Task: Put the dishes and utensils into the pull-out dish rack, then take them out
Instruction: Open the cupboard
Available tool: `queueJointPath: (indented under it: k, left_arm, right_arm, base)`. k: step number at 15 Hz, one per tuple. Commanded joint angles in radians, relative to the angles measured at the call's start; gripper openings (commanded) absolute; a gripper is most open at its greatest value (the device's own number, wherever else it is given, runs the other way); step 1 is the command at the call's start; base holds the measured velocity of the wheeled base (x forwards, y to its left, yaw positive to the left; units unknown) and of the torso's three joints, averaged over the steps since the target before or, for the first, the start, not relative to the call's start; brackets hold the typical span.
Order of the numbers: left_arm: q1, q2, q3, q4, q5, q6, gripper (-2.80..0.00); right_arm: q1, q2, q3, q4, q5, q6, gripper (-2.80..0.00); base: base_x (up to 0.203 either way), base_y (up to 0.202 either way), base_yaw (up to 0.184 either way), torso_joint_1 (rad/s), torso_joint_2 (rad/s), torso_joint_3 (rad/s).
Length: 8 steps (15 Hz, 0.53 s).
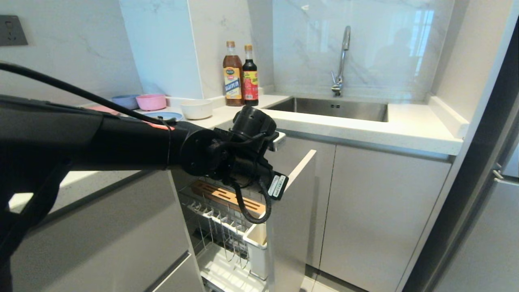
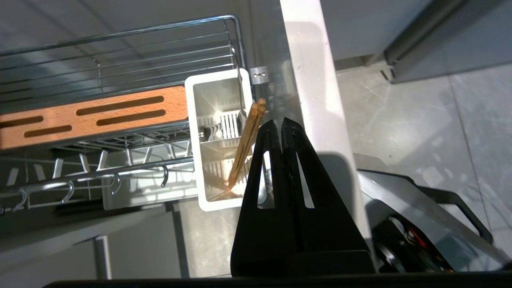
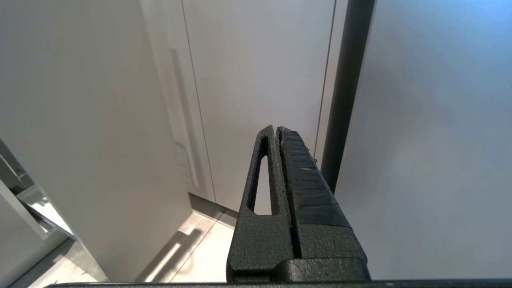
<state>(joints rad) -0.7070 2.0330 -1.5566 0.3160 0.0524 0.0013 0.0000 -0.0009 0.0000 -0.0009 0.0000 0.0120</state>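
Head view: the left arm reaches across the frame, and its left gripper hangs over the front end of the pull-out dish rack, which stands drawn out of the cabinet below the counter. The fingers are hidden behind the wrist here. An off-white bowl, a pink bowl and a blue plate wait on the counter behind the arm, well apart from the rack.

Left wrist view: the left gripper is fully closed and empty, both fingers pressed together. The chopsticks stand in the white utensil holder at the rack's front, tips down, leaning toward the front panel. Their upper ends lie just beside the fingertips, apart from them, on the rack side. Their long axis runs steeply, nearly in line with the fingers. The wooden strip lies further along the rack.

Right wrist view: the right gripper is closed, empty, facing a cabinet door, parked.

Judgement: the left arm is plainly nearer; it must open before any regrasp.
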Motion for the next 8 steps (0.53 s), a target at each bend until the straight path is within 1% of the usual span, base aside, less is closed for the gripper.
queueJointPath:
  k: [1,4,8]
  left_arm:
    - [-0.013,0.0,0.0,0.002,-0.008,-0.001,-2.8]
    - [-0.031,0.002,0.0,-0.004,-0.053,-0.001,-2.8]
    - [-0.074,0.008,-0.008,-0.005,-0.089,-0.003,-2.8]
  right_arm:
    - [0.0,0.001,0.002,0.0,0.0,0.0,-2.8]
    - [0.0,0.001,0.002,-0.001,0.0,0.0,-2.8]
    - [0.0,0.001,0.002,-0.001,0.0,0.0,-2.8]
  base:
    - [0.0,0.0,0.0,0.0,0.0,0.0]
    - [0.0,0.0,0.0,0.0,0.0,0.0]
    - [0.0,0.0,0.0,0.0,0.0,0.0]
